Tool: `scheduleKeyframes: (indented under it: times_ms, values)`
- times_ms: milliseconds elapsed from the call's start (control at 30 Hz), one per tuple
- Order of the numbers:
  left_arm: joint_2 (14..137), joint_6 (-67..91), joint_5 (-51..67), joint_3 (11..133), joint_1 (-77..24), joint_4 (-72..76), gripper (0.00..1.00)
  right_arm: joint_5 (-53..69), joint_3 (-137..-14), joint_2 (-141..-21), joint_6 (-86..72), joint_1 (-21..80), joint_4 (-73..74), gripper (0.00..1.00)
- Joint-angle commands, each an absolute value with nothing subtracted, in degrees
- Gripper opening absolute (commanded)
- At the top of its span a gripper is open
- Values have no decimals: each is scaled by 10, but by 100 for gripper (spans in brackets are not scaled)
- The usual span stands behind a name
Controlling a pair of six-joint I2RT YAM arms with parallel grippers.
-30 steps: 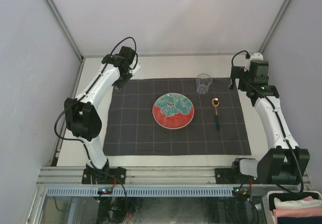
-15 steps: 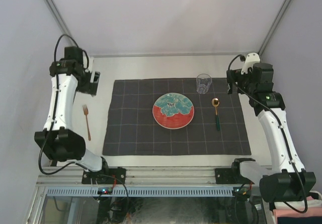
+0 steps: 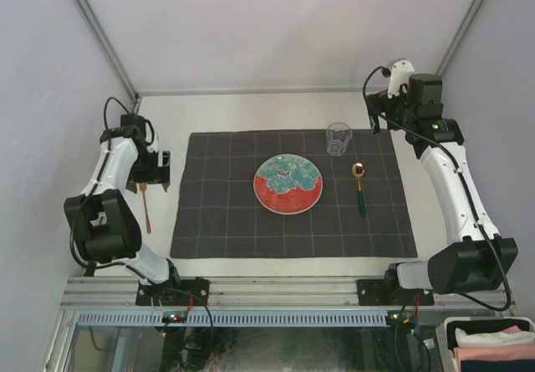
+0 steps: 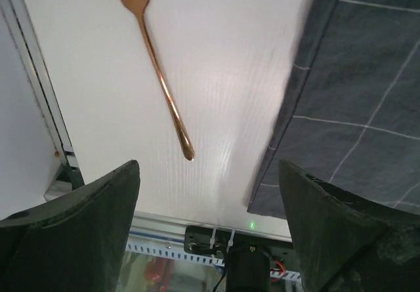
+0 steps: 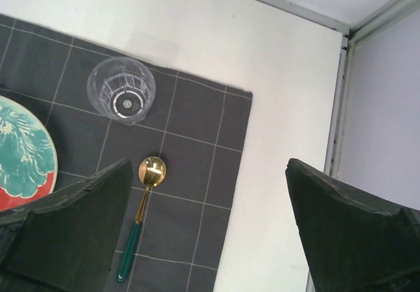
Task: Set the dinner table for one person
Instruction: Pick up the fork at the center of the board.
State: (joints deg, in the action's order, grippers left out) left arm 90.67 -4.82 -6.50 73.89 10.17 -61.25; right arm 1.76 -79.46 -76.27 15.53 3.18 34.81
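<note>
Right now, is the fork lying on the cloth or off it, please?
Off: the fork lies on the bare dinner table, clear of the cloth's edge.

Cloth: dark grey, pale grid lines. Plate: red with teal pattern. Spoon: gold bowl, green handle. Fork: copper. Table: off-white.

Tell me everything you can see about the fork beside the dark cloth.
The fork is slim and looks like one piece of shiny copper-coloured metal, its long thin handle ending in a rounded tip. It lies flat on the bare off-white table, left of the dark checked cloth and apart from it, tines toward the far side. Nothing touches it; the left pincer hangs open near it, holding nothing.
</note>
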Motion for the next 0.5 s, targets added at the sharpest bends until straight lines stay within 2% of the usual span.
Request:
scheduleKeyframes:
  times_ms: [0,133,467]
  values:
    - [873,2,-103,705,124,-559,89,19,-826,-785,169,55,353,100]
    - [838,-8,-131,671,136,-543,91,26,-825,-792,173,76,349,100]
    - [832,2,-91,604,205,-556,90,43,-835,-809,166,94,353,100]
